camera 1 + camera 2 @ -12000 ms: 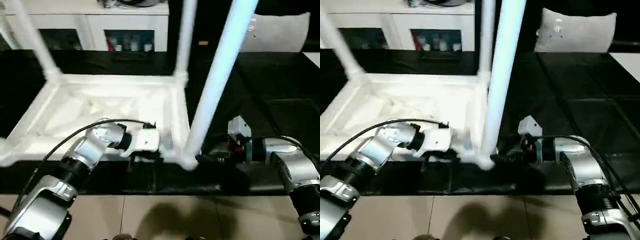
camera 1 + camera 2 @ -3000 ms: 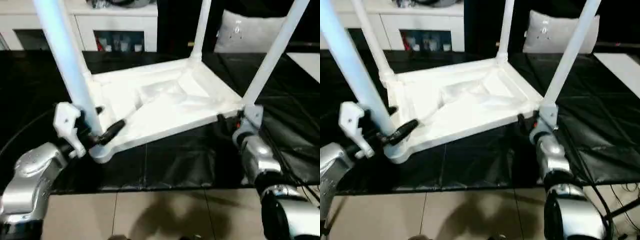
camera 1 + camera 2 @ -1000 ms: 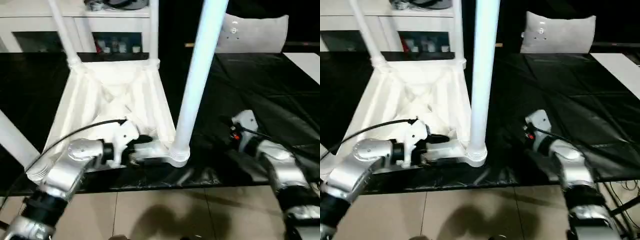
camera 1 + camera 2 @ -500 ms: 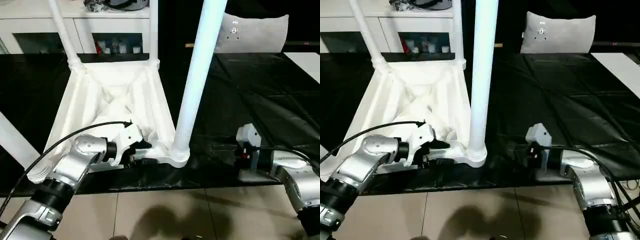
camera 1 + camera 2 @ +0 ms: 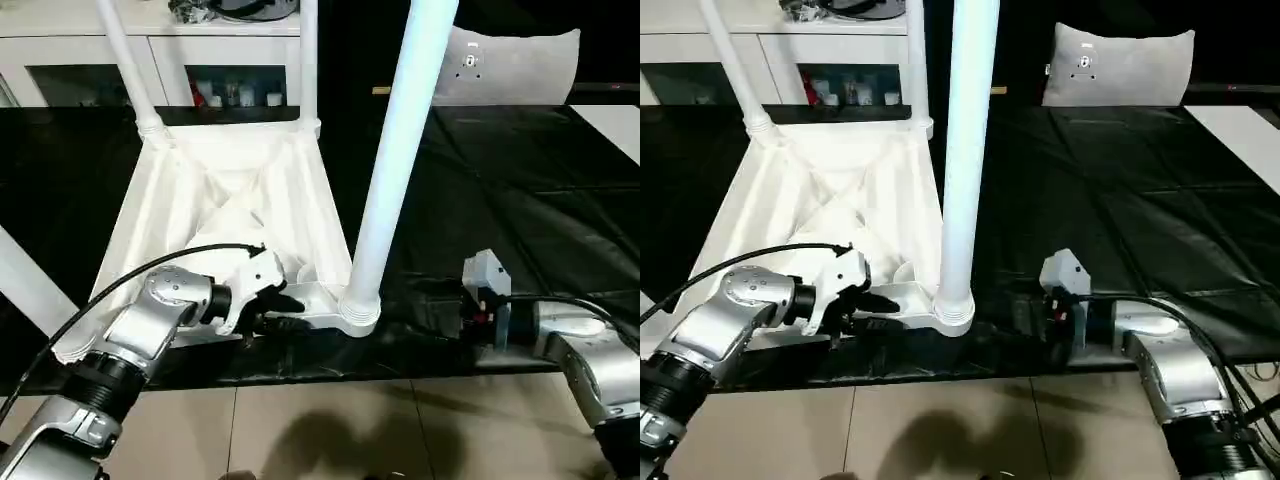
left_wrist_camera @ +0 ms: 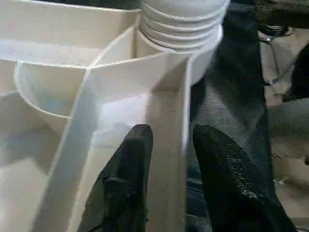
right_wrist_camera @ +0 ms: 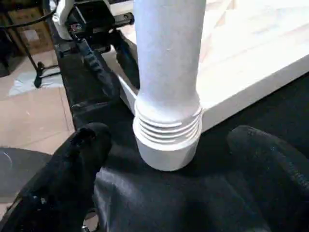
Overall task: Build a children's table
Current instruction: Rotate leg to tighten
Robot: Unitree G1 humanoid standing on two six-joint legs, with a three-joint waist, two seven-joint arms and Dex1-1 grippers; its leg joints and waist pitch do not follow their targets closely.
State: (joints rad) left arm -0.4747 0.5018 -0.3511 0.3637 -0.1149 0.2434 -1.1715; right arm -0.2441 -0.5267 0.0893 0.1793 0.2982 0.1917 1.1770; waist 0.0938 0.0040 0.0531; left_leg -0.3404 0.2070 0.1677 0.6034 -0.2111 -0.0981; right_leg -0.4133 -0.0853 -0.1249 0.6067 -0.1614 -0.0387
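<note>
The table lies upside down on the black worktop, four legs up. Left wrist view: left fingers straddle its rim. Right wrist view: right fingers spread wide, flanking the near leg.

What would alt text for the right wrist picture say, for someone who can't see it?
A white table leg stands screwed into a ribbed corner socket of the upturned tabletop, centred between the right gripper's two wide-open black fingers on black sheeting.

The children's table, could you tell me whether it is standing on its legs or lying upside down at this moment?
Upside down. The children's table lies with its ribbed underside facing up on the black surface, and its legs rise upward from the corner sockets.
</note>
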